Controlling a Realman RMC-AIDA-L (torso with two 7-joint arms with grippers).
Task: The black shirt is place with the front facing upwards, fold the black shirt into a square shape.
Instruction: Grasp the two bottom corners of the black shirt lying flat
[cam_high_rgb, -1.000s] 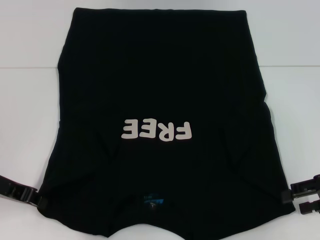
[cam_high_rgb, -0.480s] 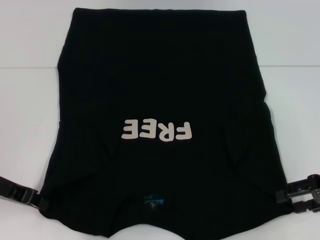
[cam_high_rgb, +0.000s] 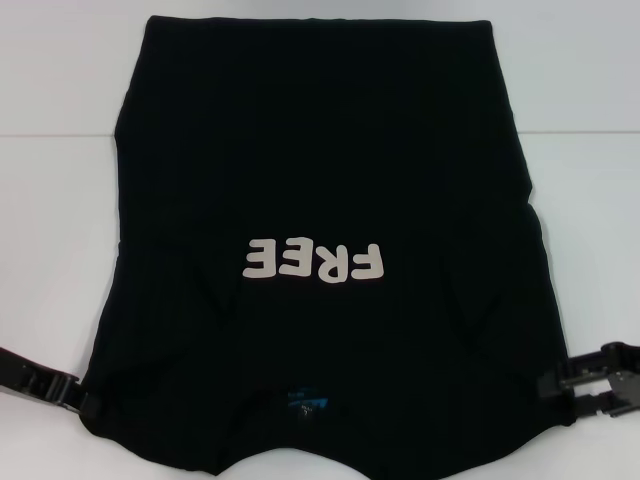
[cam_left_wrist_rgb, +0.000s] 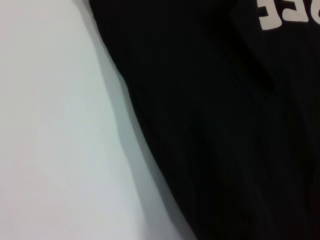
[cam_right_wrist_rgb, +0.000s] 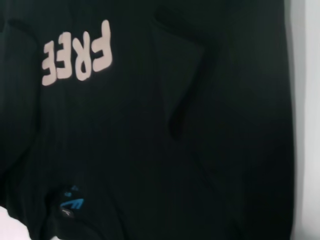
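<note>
**Sleeves tucked, long folds not yet made**

On the white table (cam_high_rgb: 60, 250) in front of me, the black shirt (cam_high_rgb: 320, 150) lies face up with its collar toward the robot, at 6 o'clock in the head view, and its hem far off at 12. The white "FREE" lettering (cam_high_rgb: 313, 262) reads upside down from my seat, and the blue neck label (cam_high_rgb: 305, 405) sits just above the collar dip. Both sleeves look folded inward over the body, judging by the diagonal creases at each side, so I take the side folds as done. The shirt is not square yet: it is long from collar to hem, so I reckon at least one lengthwise fold is left.

My left gripper (cam_high_rgb: 72, 396) touches the shirt's edge at about 8 o'clock, and my right gripper (cam_high_rgb: 568, 392) is at the opposite edge at about 4 o'clock. I cannot tell whether the left fingers are spread or pinching cloth, but the right fingers are spread.
</note>
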